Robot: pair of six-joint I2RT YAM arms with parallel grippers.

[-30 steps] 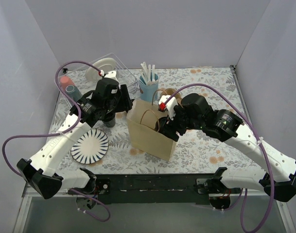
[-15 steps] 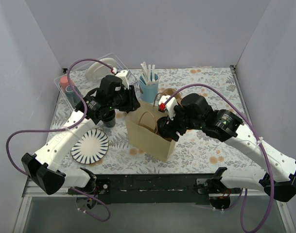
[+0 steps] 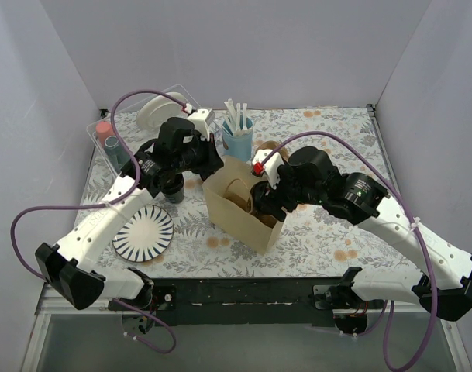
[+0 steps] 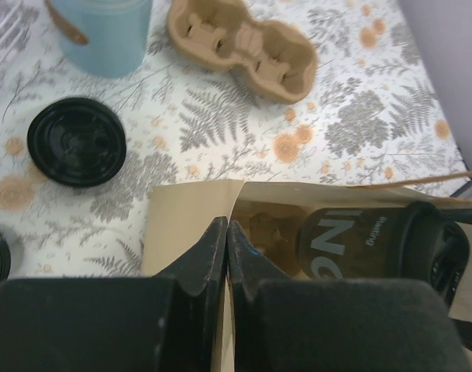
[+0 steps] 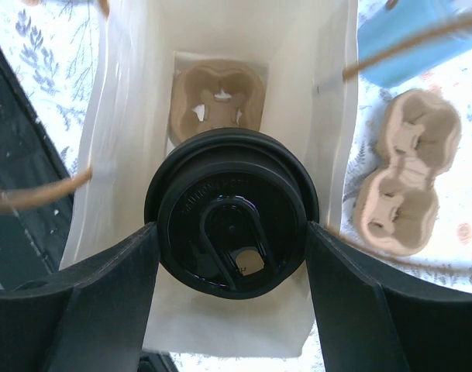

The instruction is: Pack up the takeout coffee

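The takeout coffee (image 5: 232,213), a black cup with a black sip lid, hangs tilted inside the open brown paper bag (image 3: 236,213). My right gripper (image 5: 232,232) is shut on it, one finger on each side of the lid. A cardboard cup carrier (image 5: 216,105) lies on the bag's bottom below the cup. My left gripper (image 4: 228,232) is shut on the bag's far left rim (image 4: 193,213). The left wrist view shows the cup (image 4: 375,244) inside the bag. In the top view the right gripper (image 3: 264,200) reaches into the bag's mouth and the left gripper (image 3: 211,165) is at its corner.
A lidless black cup (image 3: 172,188) and a loose black lid (image 4: 77,141) sit left of the bag. A light blue cup with white sticks (image 3: 237,136) and a second carrier (image 4: 243,46) lie behind it. A striped plate (image 3: 142,232) is front left, a wire dish rack back left.
My left gripper has moved right to the bag's rim and closed on it. The bag's mouth stands wider. My right gripper still holds the cup in the bag.
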